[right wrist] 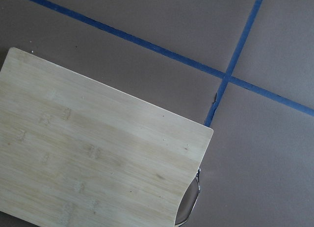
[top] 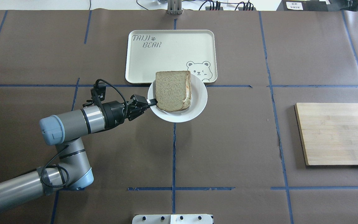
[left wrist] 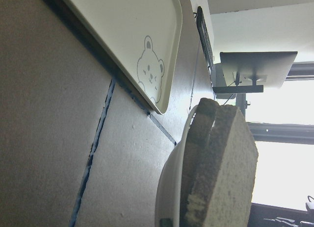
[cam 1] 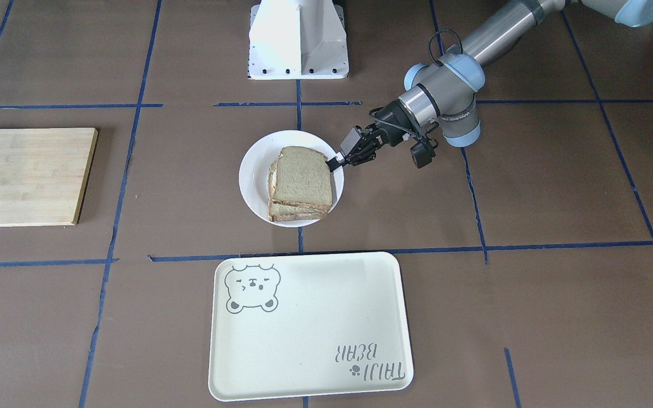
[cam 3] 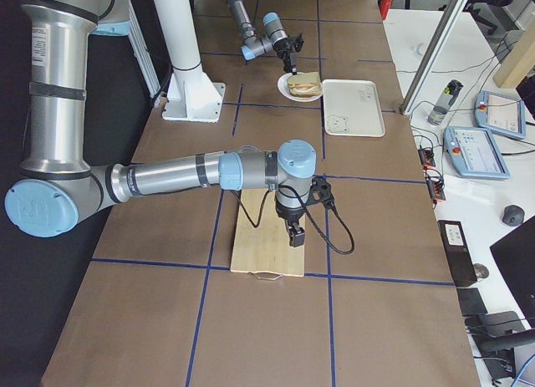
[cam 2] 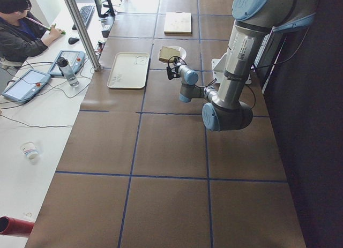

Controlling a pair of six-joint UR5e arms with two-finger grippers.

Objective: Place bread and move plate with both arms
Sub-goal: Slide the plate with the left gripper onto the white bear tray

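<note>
The small white plate carries a stack of bread slices with some white showing between them. The plain bread lies on top of the stack. My left gripper is shut on the plate's rim on the robot's left side. The plate seems held well above the table, its far rim overlapping the tray edge in the overhead view. The left wrist view shows the plate and bread edge-on. My right gripper hangs over the wooden board; I cannot tell whether it is open or shut.
The cream bear tray lies just beyond the plate, on the operators' side. The wooden cutting board lies on the robot's right. The white pedestal base stands at the robot's side.
</note>
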